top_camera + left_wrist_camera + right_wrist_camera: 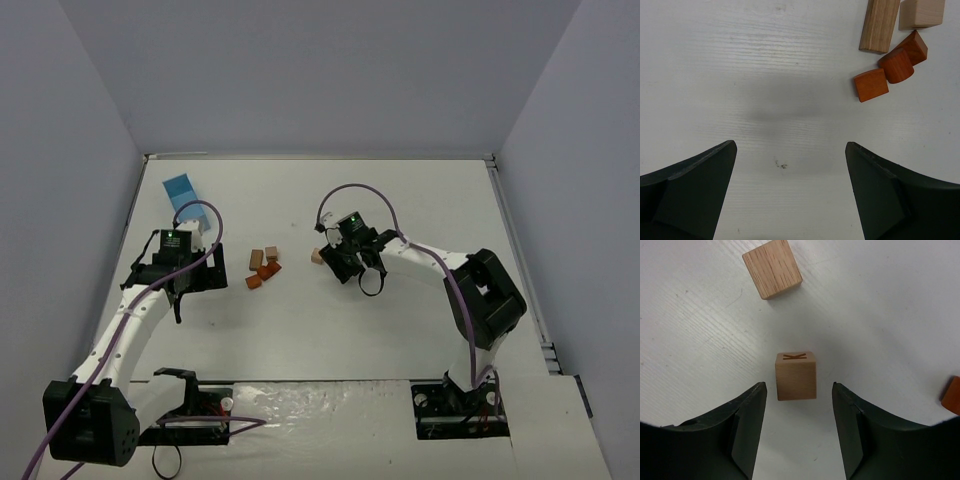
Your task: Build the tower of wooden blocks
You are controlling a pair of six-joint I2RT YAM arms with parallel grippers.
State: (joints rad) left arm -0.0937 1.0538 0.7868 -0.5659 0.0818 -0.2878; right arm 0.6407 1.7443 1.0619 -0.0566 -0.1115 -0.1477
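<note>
Right jaws line up on a tan cube, not gripping.
Half open, they straddle it on the tabletop, gaps both sides; left jaws, wide and empty, hover near the reddish blocks.

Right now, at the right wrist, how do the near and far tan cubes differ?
The near cube sits between the open fingers of the right gripper, touching neither; the far cube lies beyond them. The near cube bears a dark K-like mark on top; the far cube shows none. The near cube faces the camera squarely; the far cube is turned. Both are light tan wood, lying on the table.
</note>
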